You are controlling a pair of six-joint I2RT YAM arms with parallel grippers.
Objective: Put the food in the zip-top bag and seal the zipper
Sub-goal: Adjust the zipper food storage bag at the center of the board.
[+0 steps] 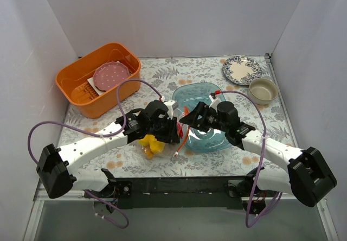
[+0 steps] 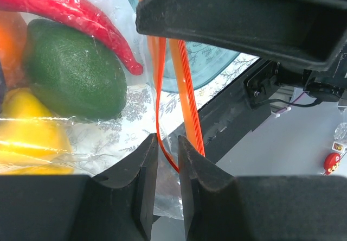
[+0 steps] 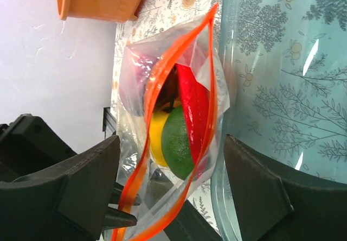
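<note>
The zip-top bag point(image 1: 157, 146) hangs between my two grippers in front of the clear blue tray point(image 1: 209, 97). Its orange-red zipper point(image 1: 187, 131) gapes open in the right wrist view point(image 3: 157, 78). Inside the bag are a red chili point(image 3: 192, 94), a green round fruit point(image 3: 179, 138) and yellow food point(image 3: 157, 135); these also show in the left wrist view, the chili point(image 2: 70, 13), the green fruit point(image 2: 73, 75) and the yellow food point(image 2: 32, 138). My left gripper point(image 2: 168, 165) is slightly open around the bag's zipper end point(image 2: 187, 89). My right gripper point(image 3: 173, 181) is open, its jaws on either side of the bag's mouth.
An orange basket point(image 1: 81, 86) holding a pink plate point(image 1: 111, 75) stands at the back left. A patterned plate point(image 1: 241, 69) and a beige bowl point(image 1: 263, 90) sit at the back right. The blue tray lies right behind the grippers. White walls enclose the table.
</note>
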